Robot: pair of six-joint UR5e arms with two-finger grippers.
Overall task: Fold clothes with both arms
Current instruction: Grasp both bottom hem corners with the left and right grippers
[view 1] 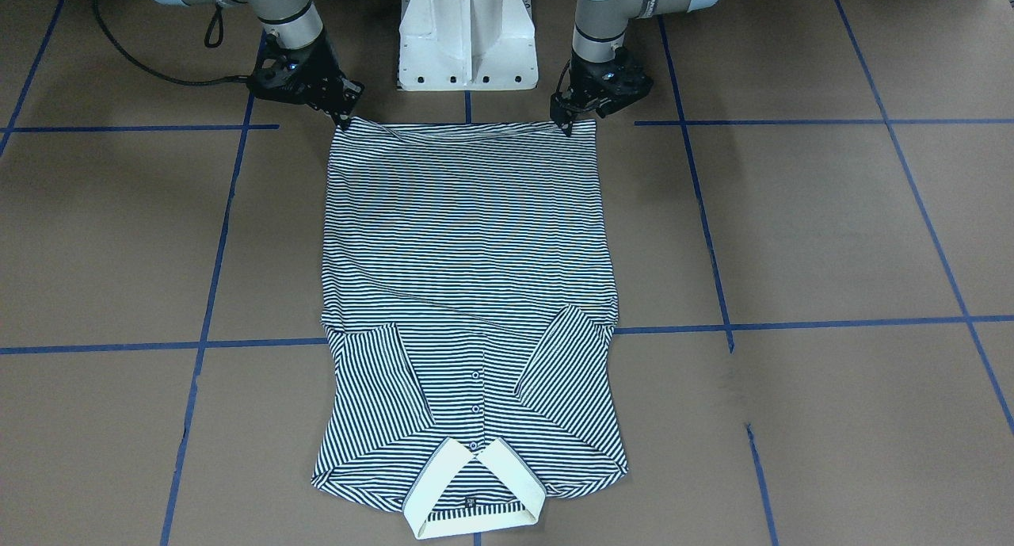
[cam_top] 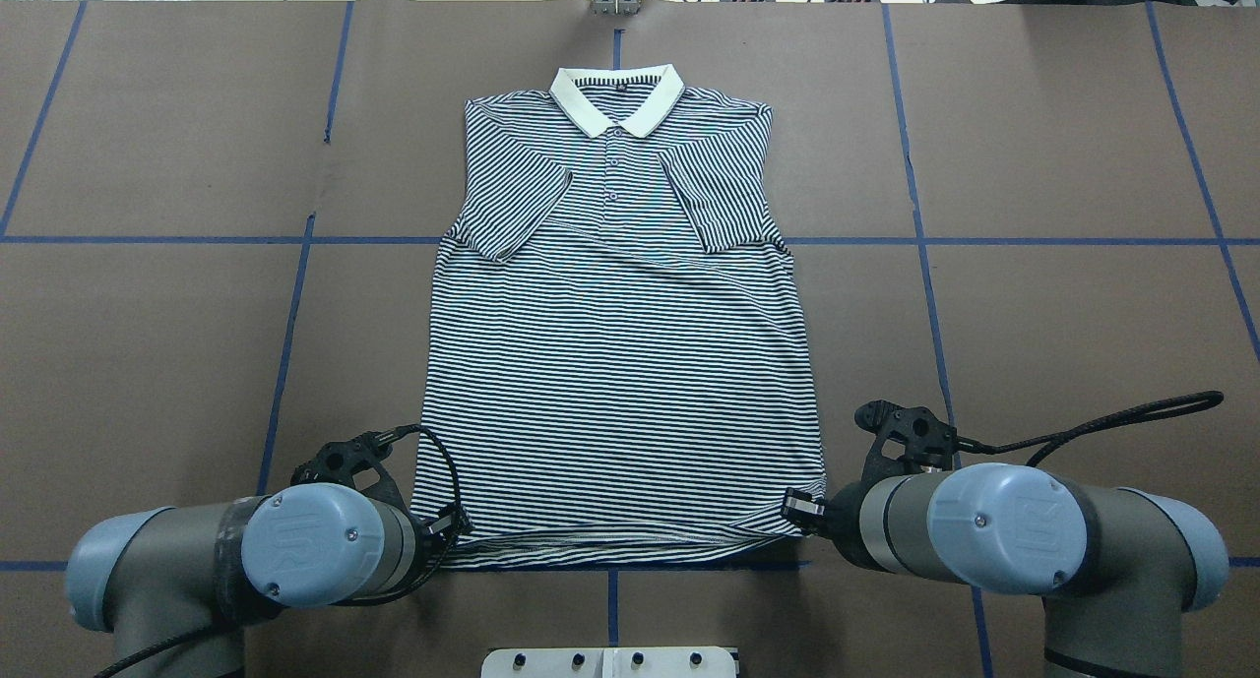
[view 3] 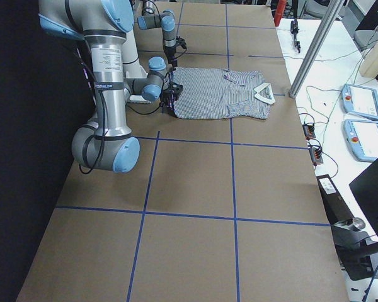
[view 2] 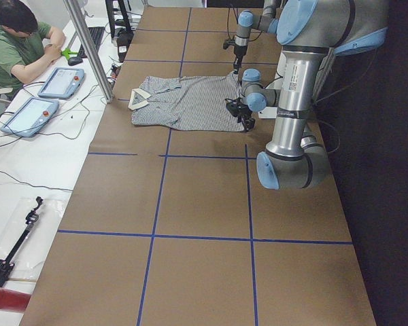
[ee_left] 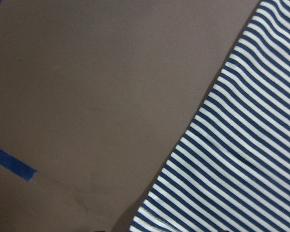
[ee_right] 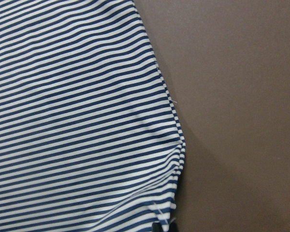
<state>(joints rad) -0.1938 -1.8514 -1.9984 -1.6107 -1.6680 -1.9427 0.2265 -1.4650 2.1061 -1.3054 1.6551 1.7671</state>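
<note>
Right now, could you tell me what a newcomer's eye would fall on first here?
The striped polo shirt lies flat and centred, its sleeves folded in over the chest and its cream collar pointing away from the robot. The right gripper nips a hem corner on the robot's side; the left gripper, still open, is closing at the other.

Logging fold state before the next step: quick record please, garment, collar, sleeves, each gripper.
garment: polo shirt, navy-and-white stripes, front up, flat on table
collar: cream, at the end away from the grippers
sleeves: both folded in over the front
left gripper: at hem corner on its side, still open, closing
right gripper: at the other hem corner, seemingly pinching it
hem: not yet brought toward collar
</note>
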